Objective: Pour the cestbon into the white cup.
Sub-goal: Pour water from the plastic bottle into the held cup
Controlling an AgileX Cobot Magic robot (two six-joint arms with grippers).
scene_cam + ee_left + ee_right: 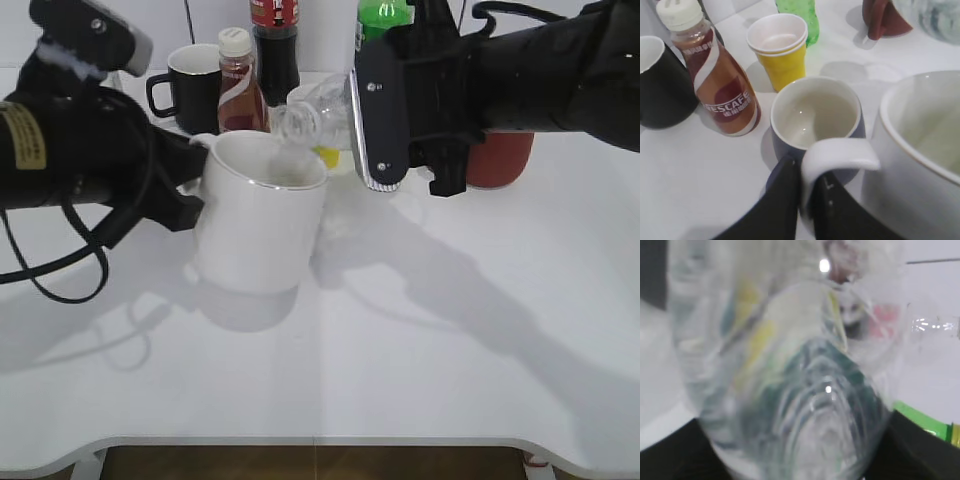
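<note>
The white cup (262,215) is held up above the table, left of centre. My left gripper (192,192) is shut on its handle (837,155); the jaws (807,172) pinch the handle from both sides. My right gripper (385,112) is shut on the cestbon (312,112), a clear bottle tipped on its side. Its open mouth points left, just over the cup's far rim. The bottle's ribbed clear body and dark green label fill the right wrist view (790,365). The cup's wide mouth (922,140) shows at the right of the left wrist view.
Behind the cup stand a black mug (190,88), a Nescafe bottle (240,85), a dark bottle (275,45), a green soda bottle (380,12), a yellow paper cup (780,50) and a dark red container (498,158). A dark grey mug (815,117) sits close behind the handle.
</note>
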